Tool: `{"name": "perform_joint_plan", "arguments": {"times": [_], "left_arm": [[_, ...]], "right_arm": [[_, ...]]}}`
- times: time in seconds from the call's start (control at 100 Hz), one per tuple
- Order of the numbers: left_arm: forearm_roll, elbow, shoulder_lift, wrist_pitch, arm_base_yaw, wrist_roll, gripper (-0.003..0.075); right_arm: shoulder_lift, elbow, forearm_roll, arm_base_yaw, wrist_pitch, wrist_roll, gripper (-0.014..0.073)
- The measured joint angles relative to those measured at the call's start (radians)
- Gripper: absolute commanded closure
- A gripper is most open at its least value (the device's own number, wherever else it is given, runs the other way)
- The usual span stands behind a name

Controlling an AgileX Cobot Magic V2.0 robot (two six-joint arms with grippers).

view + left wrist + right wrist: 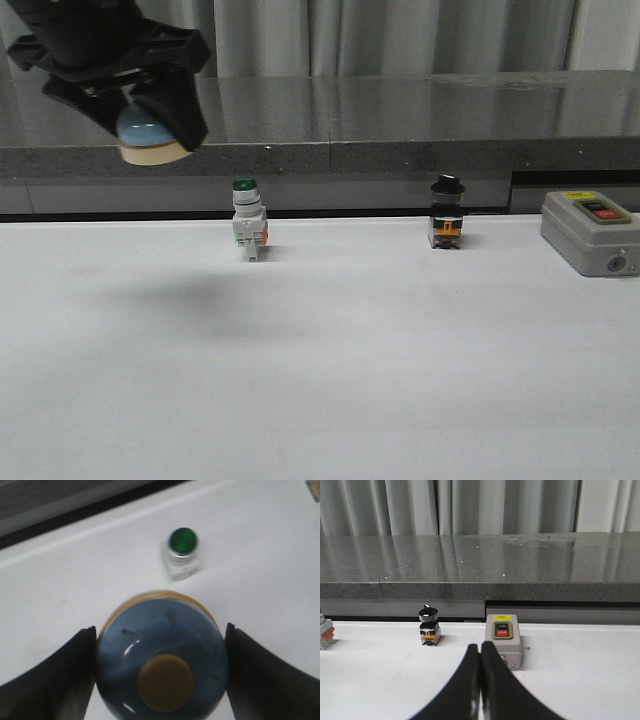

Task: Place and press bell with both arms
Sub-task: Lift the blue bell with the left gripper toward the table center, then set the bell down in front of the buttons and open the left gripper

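My left gripper (150, 135) is shut on the bell (148, 136), a light-blue dome with a cream base, and holds it high above the table's far left. In the left wrist view the bell (161, 655) sits between the two dark fingers (60, 675), knob up, with the white table far below. My right gripper (480, 652) is shut and empty, high over the table, with the grey box just beyond it. The right arm does not show in the front view.
A green-capped white push-button switch (247, 220) stands at the back left, also in the left wrist view (181, 552). A black-knobbed switch (446, 213) stands at the back middle. A grey box with red and black buttons (590, 230) is at the back right. A dark stone ledge (400, 120) runs behind the table.
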Motion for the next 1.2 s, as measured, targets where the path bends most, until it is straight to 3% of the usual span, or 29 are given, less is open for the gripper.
{"name": "perform_joint_plan", "arguments": {"times": [0.35, 0.89, 0.96, 1.11, 1.2], "left_arm": [[0.0, -0.008, 0.12, -0.09, -0.232, 0.006, 0.0525], [-0.006, -0.086, 0.342, -0.114, -0.299, 0.006, 0.0514], [-0.009, -0.086, 0.345, -0.114, -0.299, 0.006, 0.0471], [-0.011, -0.086, 0.348, -0.112, -0.299, 0.006, 0.0247], [-0.011, -0.088, 0.348, -0.11, -0.299, 0.006, 0.0181]], "right_arm": [[0.0, 0.0, 0.0, 0.0, 0.0, 0.0, 0.0654], [0.0, 0.0, 0.0, 0.0, 0.0, 0.0, 0.0654], [0.0, 0.0, 0.0, 0.0, 0.0, 0.0, 0.0654], [0.0, 0.0, 0.0, 0.0, 0.0, 0.0, 0.0654], [0.0, 0.0, 0.0, 0.0, 0.0, 0.0, 0.0654]]}}
